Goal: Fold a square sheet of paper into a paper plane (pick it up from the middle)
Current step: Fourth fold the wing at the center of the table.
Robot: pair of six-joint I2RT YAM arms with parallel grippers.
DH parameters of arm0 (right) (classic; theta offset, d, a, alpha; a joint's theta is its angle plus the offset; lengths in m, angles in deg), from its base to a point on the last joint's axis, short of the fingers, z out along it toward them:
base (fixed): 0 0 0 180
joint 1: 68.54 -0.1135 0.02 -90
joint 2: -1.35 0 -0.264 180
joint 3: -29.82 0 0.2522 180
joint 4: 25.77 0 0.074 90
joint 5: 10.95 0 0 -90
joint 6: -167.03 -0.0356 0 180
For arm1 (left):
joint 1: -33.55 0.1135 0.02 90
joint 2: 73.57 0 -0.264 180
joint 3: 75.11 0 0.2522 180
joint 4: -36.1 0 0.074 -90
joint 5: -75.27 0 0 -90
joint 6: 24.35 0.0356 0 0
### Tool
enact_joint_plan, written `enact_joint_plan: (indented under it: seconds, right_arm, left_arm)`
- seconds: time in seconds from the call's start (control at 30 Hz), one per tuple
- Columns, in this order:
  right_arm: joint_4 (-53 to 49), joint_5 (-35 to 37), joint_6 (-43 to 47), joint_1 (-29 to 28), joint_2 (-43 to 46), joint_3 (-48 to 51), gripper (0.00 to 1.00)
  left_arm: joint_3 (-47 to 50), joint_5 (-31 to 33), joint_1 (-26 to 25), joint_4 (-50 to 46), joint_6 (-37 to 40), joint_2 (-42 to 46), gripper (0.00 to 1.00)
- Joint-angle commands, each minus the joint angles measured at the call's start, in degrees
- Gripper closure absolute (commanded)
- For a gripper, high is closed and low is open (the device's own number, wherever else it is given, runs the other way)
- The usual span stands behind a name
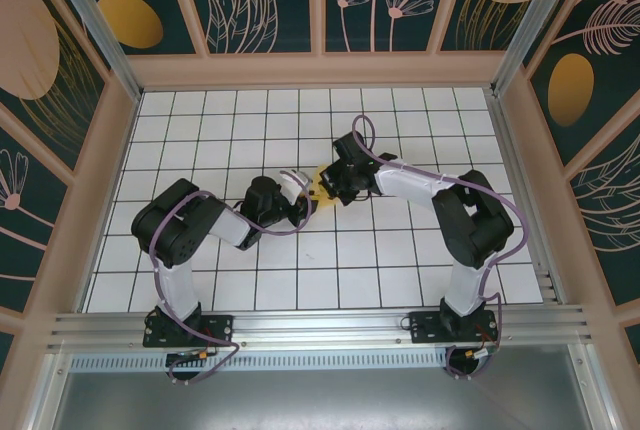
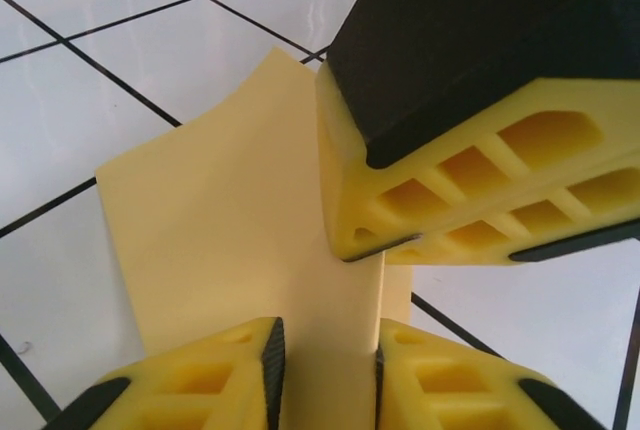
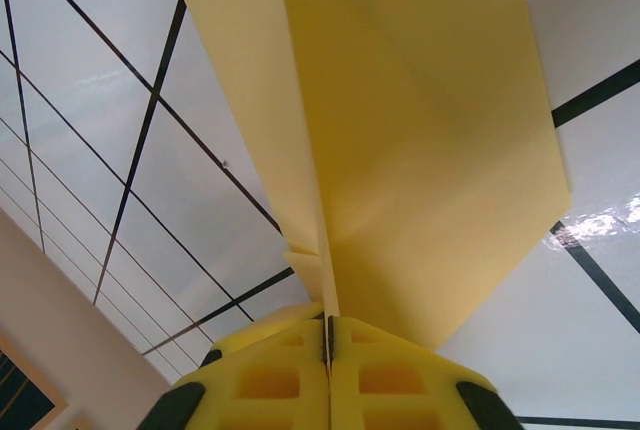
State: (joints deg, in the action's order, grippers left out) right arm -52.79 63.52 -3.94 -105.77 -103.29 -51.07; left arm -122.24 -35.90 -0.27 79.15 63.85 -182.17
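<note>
My right end effector (image 3: 328, 328) is clenched on the thin yellow sheet of paper (image 3: 430, 150). In the right wrist view its two yellow pads (image 3: 270, 380) meet at the bottom centre of the frame with a crease pinched in the seam between them. From there the folded sheet fans upward in two sloping panels that reach the top edge. The white counter with black grid lines (image 3: 100, 70) lies behind it.

The left wrist view gives the other side of that grip. The right end effector (image 2: 375, 247) comes in from the upper right, a black body over ribbed yellow fingers, with its tip at the sheet (image 2: 220, 230) near the frame's centre. A fold line runs down from that tip. My left end effector (image 2: 328, 335) sits at the bottom edge, released, its pads (image 2: 200, 385) standing apart with the sheet showing through the gap. I cannot tell whether either pad touches the paper. The sheet's far corner points toward the upper left, over the counter (image 2: 150, 60).

From the top camera the folds are lost. Only a small patch of the sheet (image 1: 318, 182) shows, just above the frame's centre on the counter (image 1: 230, 130). The left end effector (image 1: 303, 200) is close on its left and the right end effector (image 1: 330, 188) on its right. The black wrists cover the rest of the sheet.
</note>
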Motion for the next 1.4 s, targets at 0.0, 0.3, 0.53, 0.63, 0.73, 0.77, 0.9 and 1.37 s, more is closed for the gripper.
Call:
enact_joint_plan:
  seconds: [0.0, 0.3, 0.53, 0.63, 0.73, 0.77, 0.9, 1.37]
  right_arm:
    - [0.02, -1.05, 3.28, -0.11, -1.18, -2.21, 0.87]
    - [5.24, -0.6, 16.45, 3.94, 4.64, 3.0, 0.55]
    - [14.14, -2.5, 28.39, 8.12, 10.17, 13.68, 0.54]
    - [16.68, -4.12, 33.11, 8.4, 10.79, 16.15, 0.55]
    - [19.3, -6.73, 34.23, 8.93, 9.7, 17.94, 0.57]
    - [20.08, -7.67, 34.51, 8.89, 9.05, 18.11, 0.58]
    - [21.86, -10.96, 35.63, 8.69, 6.16, 16.72, 0.62]
    - [21.2, -11.94, 36.89, 8.23, -0.39, 12.11, 0.63]
  left_arm:
    - [-0.91, -2.14, -0.33, 1.26, -0.89, -1.43, 0.77]
    - [-1.24, -2.92, -0.29, -0.84, -7.09, -2.04, 0.82]
    - [-2.07, -2.83, -0.29, -3.41, -15.71, -1.74, 0.85]
    - [-2.04, -2.65, -0.36, -2.95, -18.94, -1.95, 0.86]
    - [-2.07, -2.91, -0.29, -2.15, -21.63, -2.27, 0.86]
    - [-1.97, -2.91, -0.3, -1.84, -22.25, -2.35, 0.86]
    - [-2.18, -2.74, -0.31, -2.3, -23.42, -2.59, 0.86]
    - [-2.31, -3.09, -0.25, -1.45, -26.59, -3.65, 0.86]
